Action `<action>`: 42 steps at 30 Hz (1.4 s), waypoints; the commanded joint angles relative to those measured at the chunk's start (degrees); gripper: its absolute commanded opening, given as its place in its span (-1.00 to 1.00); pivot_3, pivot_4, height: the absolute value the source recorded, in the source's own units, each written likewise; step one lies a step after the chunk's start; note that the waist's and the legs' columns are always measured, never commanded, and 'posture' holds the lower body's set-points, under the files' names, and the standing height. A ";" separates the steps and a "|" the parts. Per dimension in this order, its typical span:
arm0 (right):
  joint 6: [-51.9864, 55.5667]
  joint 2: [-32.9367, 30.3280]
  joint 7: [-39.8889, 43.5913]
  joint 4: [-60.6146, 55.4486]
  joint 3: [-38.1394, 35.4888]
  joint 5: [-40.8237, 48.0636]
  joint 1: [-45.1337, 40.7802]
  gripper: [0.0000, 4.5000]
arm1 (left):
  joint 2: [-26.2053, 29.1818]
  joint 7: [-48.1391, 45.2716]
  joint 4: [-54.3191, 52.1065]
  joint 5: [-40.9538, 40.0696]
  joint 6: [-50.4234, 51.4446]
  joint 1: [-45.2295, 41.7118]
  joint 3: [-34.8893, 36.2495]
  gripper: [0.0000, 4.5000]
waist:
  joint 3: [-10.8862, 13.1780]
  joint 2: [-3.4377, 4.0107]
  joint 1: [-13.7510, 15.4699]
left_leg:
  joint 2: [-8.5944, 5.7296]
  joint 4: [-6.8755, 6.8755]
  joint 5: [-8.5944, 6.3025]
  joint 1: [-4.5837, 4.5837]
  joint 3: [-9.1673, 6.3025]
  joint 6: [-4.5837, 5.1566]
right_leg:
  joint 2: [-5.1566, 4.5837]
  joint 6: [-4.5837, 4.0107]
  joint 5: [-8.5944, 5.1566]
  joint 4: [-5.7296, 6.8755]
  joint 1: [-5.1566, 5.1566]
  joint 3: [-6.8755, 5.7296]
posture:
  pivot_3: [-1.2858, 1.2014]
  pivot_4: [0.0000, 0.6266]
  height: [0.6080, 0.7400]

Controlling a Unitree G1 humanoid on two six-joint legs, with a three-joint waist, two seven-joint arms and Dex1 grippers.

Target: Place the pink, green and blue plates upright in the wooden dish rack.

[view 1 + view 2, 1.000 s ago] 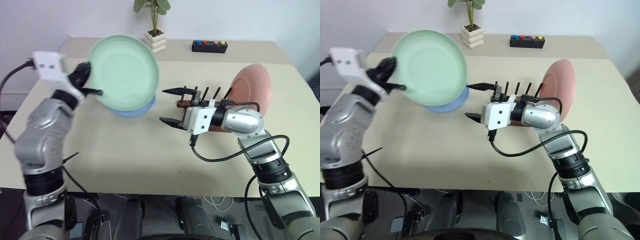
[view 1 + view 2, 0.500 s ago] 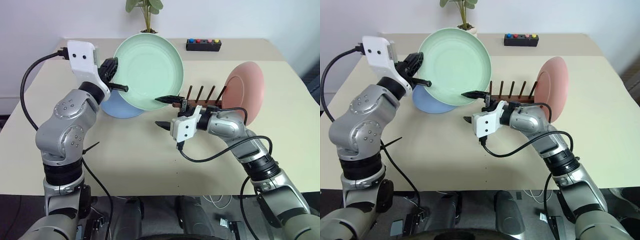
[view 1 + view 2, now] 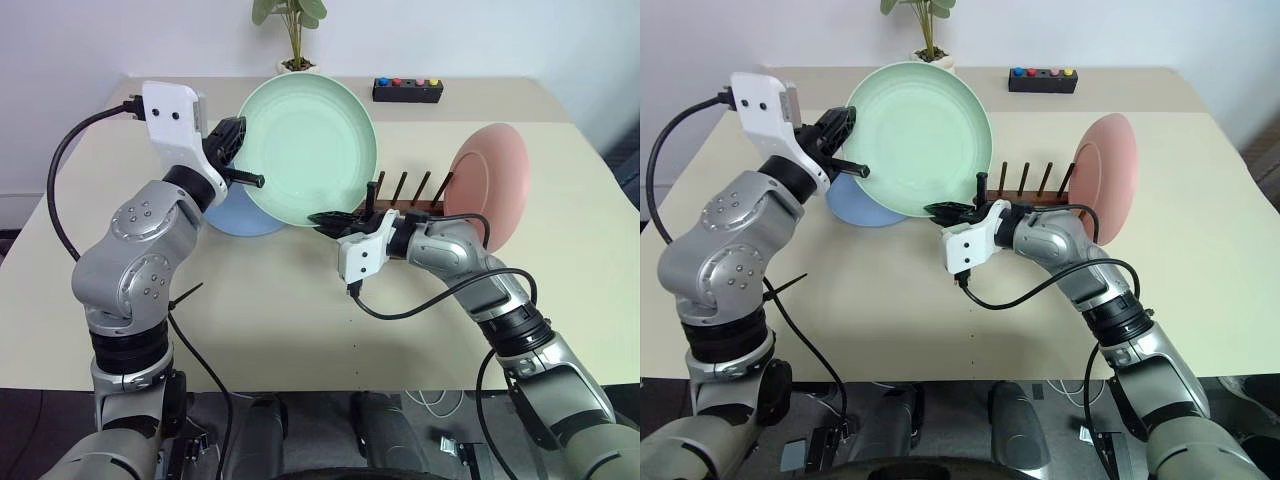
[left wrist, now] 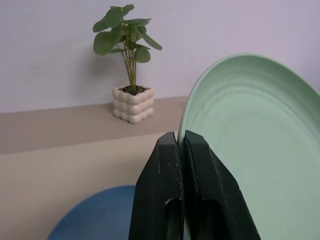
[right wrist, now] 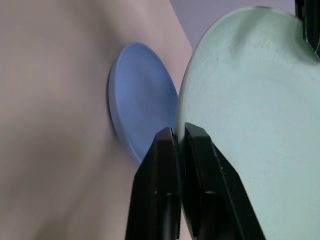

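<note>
The right gripper (image 3: 952, 210) has its two black fingers pinched shut on the lower rim of the round pale green plate (image 3: 308, 148), while the left gripper (image 3: 236, 160) clamps the same plate's opposite edge, so the plate hangs tilted in the air between both arms. Just behind the right gripper stands the small dark brown wooden dish rack with upright pegs (image 3: 404, 188), and the round pink plate (image 3: 489, 185) already stands upright at its far end. The flat round blue plate (image 3: 238, 212) lies on the beige table (image 3: 250, 300) under the green one. This looks like a handover: the right grip should be proven firm before the left fingers let go, and the plate then needs turning edge-down and lining up with a free gap between pegs, clear of the pink plate. A second ago the right jaws stood wide apart and short of the plate; since then they have closed on its rim, and the green plate has been carried in toward the rack.
</note>
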 commanded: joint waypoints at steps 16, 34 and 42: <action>-3.00 -1.04 -6.76 0.25 -5.16 1.05 -4.41 -1.00 | 1.17 -4.53 4.23 -5.14 -16.30 2.46 16.85 0.98 | 0.00 0.00 -0.09 | 0.00 0.00 0.00 0.01 0.00 -0.01 | 0.00 0.00 0.00 -0.01 0.00 0.00 | 0.03 -0.52 0.85; 56.03 -2.74 -7.16 -26.13 -36.92 81.95 5.33 -1.00 | 7.23 -27.65 1.52 3.68 -25.02 26.20 -8.97 0.98 | 0.02 0.08 0.04 | 0.02 -0.03 -0.02 0.01 -0.02 0.04 | -0.01 -0.25 -0.13 -0.02 0.06 0.00 | 0.03 -0.52 0.85; 64.32 -4.19 -16.23 -24.91 -43.10 95.61 9.15 -1.00 | 8.21 -33.16 2.45 6.11 -25.84 28.49 -14.99 0.98 | 0.01 0.11 -0.01 | 0.02 0.00 -0.02 0.01 0.02 0.06 | 0.02 -0.25 -0.13 -0.02 0.06 0.03 | 0.03 -0.52 0.85</action>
